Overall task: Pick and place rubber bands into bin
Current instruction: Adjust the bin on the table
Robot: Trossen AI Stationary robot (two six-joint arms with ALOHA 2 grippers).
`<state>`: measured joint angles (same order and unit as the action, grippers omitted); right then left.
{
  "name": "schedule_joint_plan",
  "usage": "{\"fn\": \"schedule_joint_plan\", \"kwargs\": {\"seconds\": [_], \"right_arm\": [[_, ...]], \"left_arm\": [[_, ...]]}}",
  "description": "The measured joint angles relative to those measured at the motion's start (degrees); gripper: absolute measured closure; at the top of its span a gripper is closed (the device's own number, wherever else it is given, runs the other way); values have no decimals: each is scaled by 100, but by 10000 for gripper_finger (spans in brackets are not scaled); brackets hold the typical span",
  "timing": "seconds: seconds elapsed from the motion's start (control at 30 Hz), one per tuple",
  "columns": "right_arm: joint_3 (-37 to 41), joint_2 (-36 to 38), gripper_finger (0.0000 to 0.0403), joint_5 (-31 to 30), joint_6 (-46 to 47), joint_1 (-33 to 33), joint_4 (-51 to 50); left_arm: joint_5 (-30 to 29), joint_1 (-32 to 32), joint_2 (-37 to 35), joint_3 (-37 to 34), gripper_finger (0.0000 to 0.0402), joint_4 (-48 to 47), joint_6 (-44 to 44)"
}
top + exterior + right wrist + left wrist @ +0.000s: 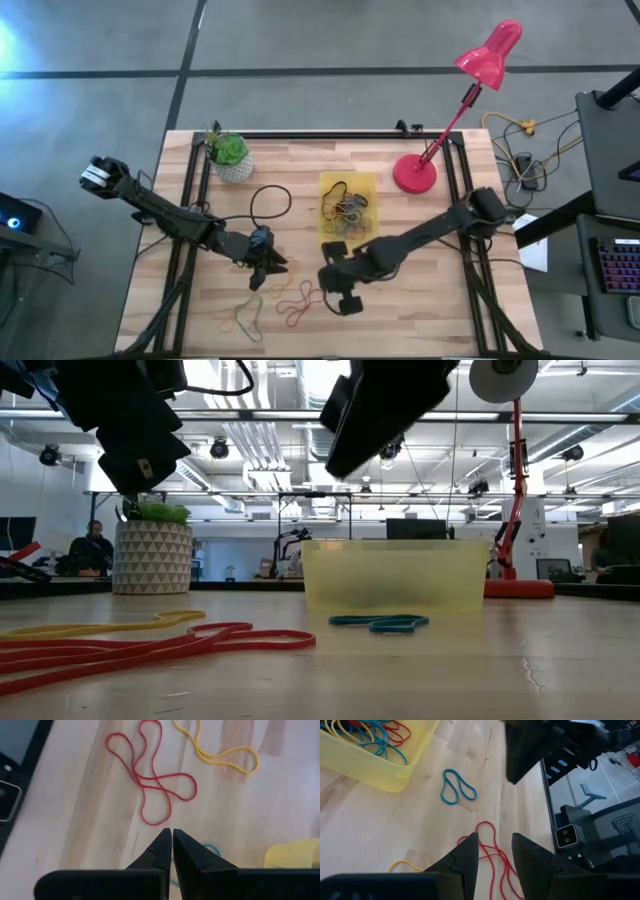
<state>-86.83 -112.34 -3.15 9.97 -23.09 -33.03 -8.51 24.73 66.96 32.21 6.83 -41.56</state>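
While the bench [420,300] takes up most of the overhead view, the landmark to go by is the bin [366,184], the see-through yellow tray sitting mid-bench, and I'd say the job is somewhere past halfway: a good tangle of rubber bands [348,212] in blue, yellow, red and dark colours is already piled inside it. What's left sits on the near side of the bin: a teal band [456,786] lying flat just beside its wall, a pair of red bands [150,775] looped over each other a bit farther out, and a yellow band [222,750] next to those. They all look thin and floppy, squashed into figure-eights and squiggles, not round. The left gripper [495,847] hovers by the yellow one, off the bin's near-left corner, fingers partway apart and holding nothing. The right gripper [172,836] hangs just off the bin's near edge, pinched fully together and also empty, above the teal band near the red loops.
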Motion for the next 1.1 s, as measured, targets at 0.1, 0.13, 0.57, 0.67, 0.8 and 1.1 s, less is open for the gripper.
{"fn": "schedule_joint_plan", "kwargs": {"seconds": [0.1, 0.13, 0.57, 0.67, 0.8, 1.1], "right_arm": [[-2, -186, 394, 171, -96, 116, -17], [0, -248, 394, 258, -100, 141, -50], [155, -491, 304, 814, 271, 464, -203], [246, -491, 277, 808, 346, 507, -377], [357, -491, 249, 821, 489, 527, -372], [782, -474, 209, 568, 815, 538, 358]], "left_arm": [[0, 0, 0, -31, 300, -2, 0], [0, 2, 0, -36, 300, -15, 0], [0, 4, 0, -83, 300, -9, 201], [0, 4, 0, -87, 300, 0, 201], [0, 4, 0, -120, 300, 7, 279], [2, 9, 0, -284, 300, 19, 291]]}}
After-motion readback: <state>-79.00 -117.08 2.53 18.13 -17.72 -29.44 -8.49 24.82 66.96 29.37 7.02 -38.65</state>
